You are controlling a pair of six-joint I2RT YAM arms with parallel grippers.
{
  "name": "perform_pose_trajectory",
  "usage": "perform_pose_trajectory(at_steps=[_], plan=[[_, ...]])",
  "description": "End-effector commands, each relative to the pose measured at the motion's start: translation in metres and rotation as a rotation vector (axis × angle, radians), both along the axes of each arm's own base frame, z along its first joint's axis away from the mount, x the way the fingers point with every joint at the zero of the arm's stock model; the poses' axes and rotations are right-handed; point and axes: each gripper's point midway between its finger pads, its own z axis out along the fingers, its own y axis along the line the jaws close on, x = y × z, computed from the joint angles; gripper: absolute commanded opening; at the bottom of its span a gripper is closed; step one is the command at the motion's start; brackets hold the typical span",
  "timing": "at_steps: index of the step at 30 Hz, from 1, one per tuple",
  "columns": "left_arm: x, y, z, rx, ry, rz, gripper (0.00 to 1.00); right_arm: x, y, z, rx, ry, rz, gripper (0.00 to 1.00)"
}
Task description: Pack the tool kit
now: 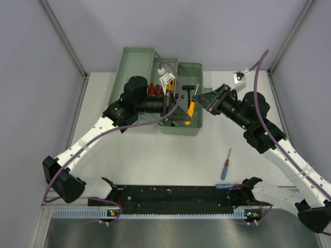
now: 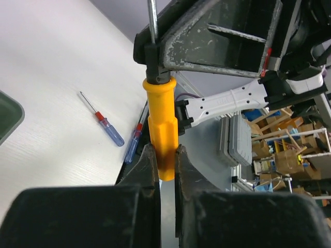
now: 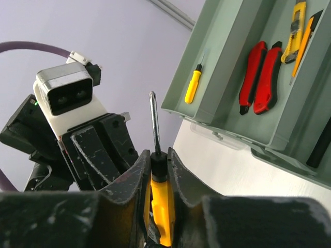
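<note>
Above the green toolbox [image 1: 195, 71], we hold one yellow screwdriver [image 2: 161, 116] — left claw [image 2: 164, 155] clamped on its handle, right claw [image 3: 158, 157] at its collar.

A white table [image 1: 155, 160] sits between plain grey walls [image 1: 31, 77], with shelves [image 2: 289, 150] full of boxes at the far right.

The top camera lets us look steeply down from above and behind the arm bases, far enough to take in the whole table [image 1: 155, 155], with the toolbox [image 1: 135, 64] at its far side. The left wrist camera sits just behind the left gripper [image 2: 164, 155], very near, and faces the right arm. The right wrist camera sits equally near behind the right gripper [image 3: 158, 160] and faces the toolbox. We find the yellow screwdriver [image 1: 191, 108] in all three views.
</note>
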Motion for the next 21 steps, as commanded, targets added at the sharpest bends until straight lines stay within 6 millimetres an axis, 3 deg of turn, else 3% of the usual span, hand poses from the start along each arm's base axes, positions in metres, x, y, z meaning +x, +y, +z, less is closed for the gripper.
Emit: perform_pose_trajectory(at_steps=[1, 5, 7, 12, 21], plan=[[0.012, 0.000, 0.014, -0.009, -0.084, 0.066, 0.00, 0.000, -0.004, 0.005, 0.009, -0.016, -0.014, 0.23], [0.033, 0.009, 0.017, 0.052, -0.146, 0.188, 0.00, 0.007, -0.018, -0.013, -0.032, 0.037, -0.103, 0.64], [0.048, 0.021, 0.007, 0.145, -0.156, 0.277, 0.00, 0.009, -0.029, -0.017, -0.045, 0.047, -0.163, 0.74], [0.100, 0.073, -0.007, 0.279, -0.083, 0.468, 0.00, 0.011, -0.064, -0.040, -0.108, 0.108, -0.331, 0.75], [0.181, 0.178, -0.035, 0.558, -0.110, 0.809, 0.00, 0.005, -0.105, -0.114, -0.235, 0.309, -0.514, 0.69]])
